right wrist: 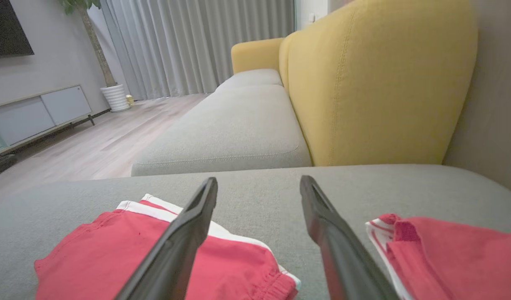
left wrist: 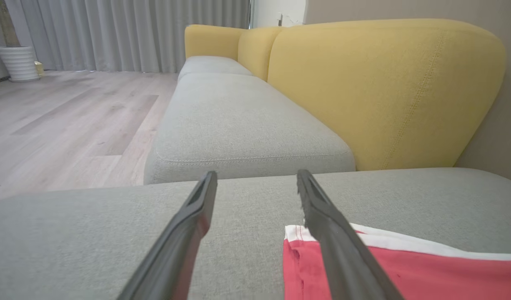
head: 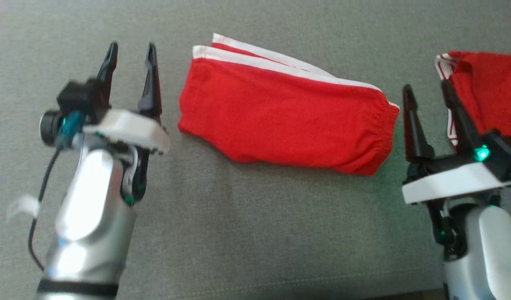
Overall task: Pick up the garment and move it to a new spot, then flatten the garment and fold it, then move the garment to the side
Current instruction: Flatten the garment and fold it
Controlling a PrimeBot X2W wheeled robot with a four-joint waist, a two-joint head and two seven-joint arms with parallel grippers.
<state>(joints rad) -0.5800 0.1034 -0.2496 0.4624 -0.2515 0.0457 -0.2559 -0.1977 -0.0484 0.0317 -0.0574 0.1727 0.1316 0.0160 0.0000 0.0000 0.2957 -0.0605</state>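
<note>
The garment (head: 280,116) is a pair of red shorts with white side stripes, lying folded on the grey cushion (head: 239,229). It also lies at the lower right of the left wrist view (left wrist: 405,271) and at the lower left of the right wrist view (right wrist: 113,250). My left gripper (head: 131,48) hovers open just left of it, holding nothing. My right gripper (head: 426,89) stands open just right of its elastic waistband, also with nothing between its fingers. Both pairs of fingers (left wrist: 197,216) (right wrist: 197,216) are spread above the cushion.
A second red garment (head: 484,91) with white trim lies at the far right, behind my right fingers, also seen in the right wrist view (right wrist: 447,254). A yellow sofa backrest (left wrist: 384,91) rises beyond the cushion, with wooden floor (left wrist: 63,125) and grey curtains (right wrist: 197,41) to the left.
</note>
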